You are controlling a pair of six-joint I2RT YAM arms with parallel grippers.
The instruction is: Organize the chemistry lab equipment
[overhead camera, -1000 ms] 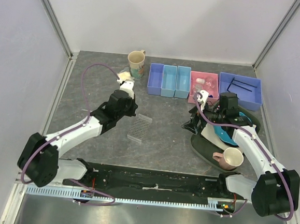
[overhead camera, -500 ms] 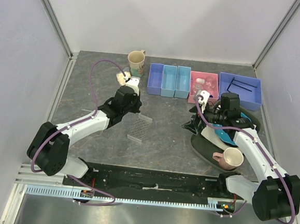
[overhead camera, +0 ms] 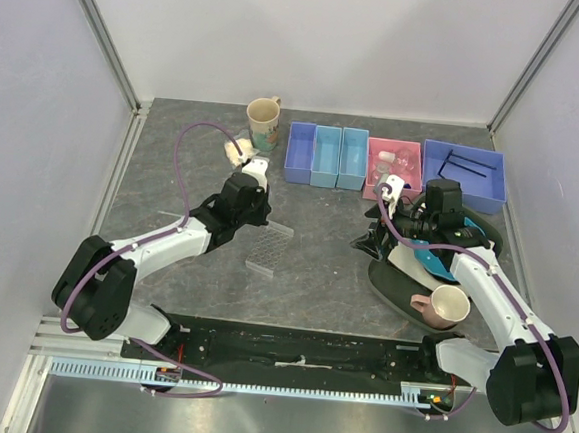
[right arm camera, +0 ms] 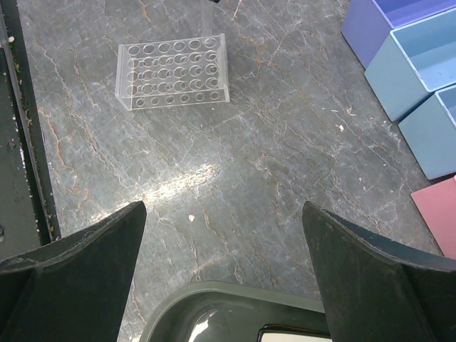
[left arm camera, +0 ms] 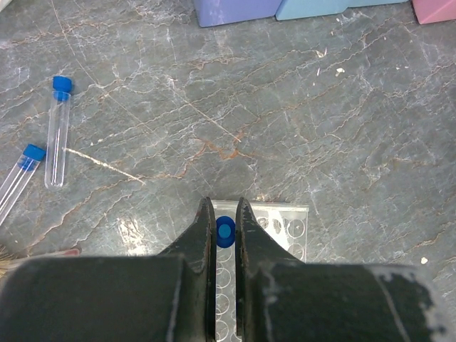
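My left gripper (left arm camera: 225,214) is shut on a tiny blue-capped clear tube (left arm camera: 225,232), held upright over the far end of the clear plastic tube rack (left arm camera: 285,226). From above, the left gripper (overhead camera: 257,212) hangs at the far corner of that rack (overhead camera: 269,248). Two more blue-capped tubes (left arm camera: 57,132) lie flat on the table to its left. My right gripper (right arm camera: 222,206) stands open and empty at the tray's left edge, well right of the rack (right arm camera: 173,71). A bag of pale powder (overhead camera: 237,150) lies near the cream mug.
A row of blue bins (overhead camera: 324,155), a pink bin (overhead camera: 394,163) with small clear items and a blue bin holding the black wire tripod (overhead camera: 466,168) line the back. A dark tray (overhead camera: 396,285) carries a blue plate (overhead camera: 435,259) and pink mug (overhead camera: 441,307). A cream mug (overhead camera: 264,122) stands far back.
My left arm has come down a little, bringing the tube closer to the rack's far end. The right arm has stayed put.
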